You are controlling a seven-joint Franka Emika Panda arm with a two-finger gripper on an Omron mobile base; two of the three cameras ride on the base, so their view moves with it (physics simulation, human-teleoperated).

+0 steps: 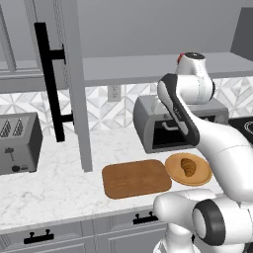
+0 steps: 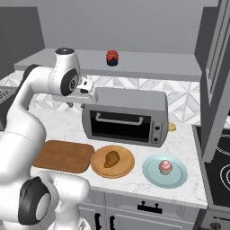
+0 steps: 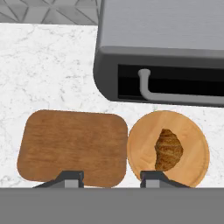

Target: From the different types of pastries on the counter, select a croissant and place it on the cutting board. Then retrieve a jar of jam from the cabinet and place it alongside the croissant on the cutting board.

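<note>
Currently croissant (image 3: 168,149) sits on round plate (image 3: 194,131), touching board (image 3: 72,146) edge on desk (image 3: 48,65). Claw (image 3: 111,177) hangs high above, empty, tips wide apart. Risk: descent with tips narrow shoves pastry off plate; stay wide.

A kitchen: marble counter (image 1: 59,183), toaster (image 1: 17,143), toaster oven (image 2: 123,117), stovetop (image 2: 220,173), tiled backsplash (image 1: 106,106), grey cabinet (image 1: 74,74).
</note>
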